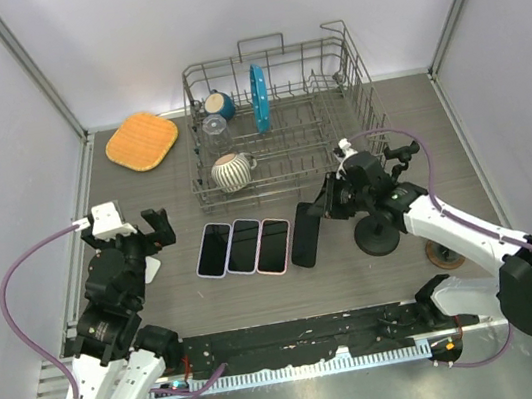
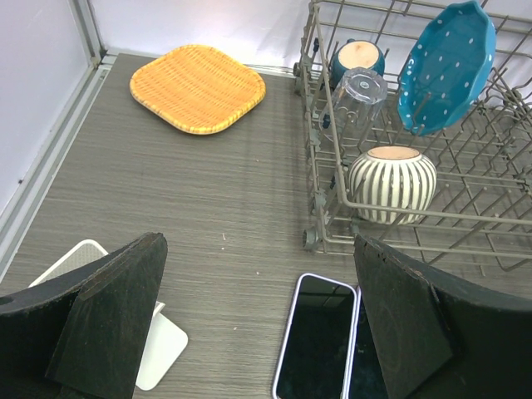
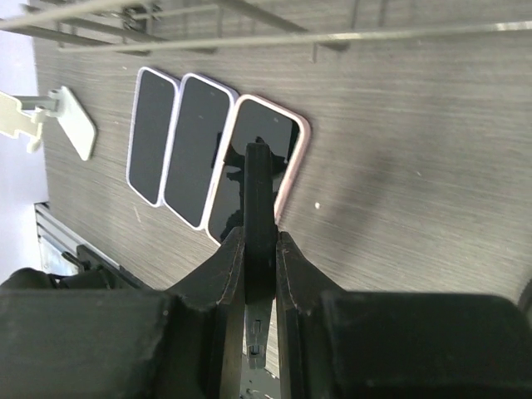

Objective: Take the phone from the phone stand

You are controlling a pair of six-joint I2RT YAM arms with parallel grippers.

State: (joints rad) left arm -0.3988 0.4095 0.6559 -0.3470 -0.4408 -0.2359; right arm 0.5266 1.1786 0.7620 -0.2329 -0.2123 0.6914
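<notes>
Black phone shows edge-on in right pincer.

Black phone, thin slab, clamped edge-on in my right claw, tilted. Phone stand: black, round base, upright, just beside, apart.

Bare tabletop between orange mat and 3 flat phones; dish rack and black stand obstruct elsewhere.

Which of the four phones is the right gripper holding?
The black phone at the row's right end, clamped edge-on in the right gripper; the three pale-rimmed phones lie flat and free.
</notes>
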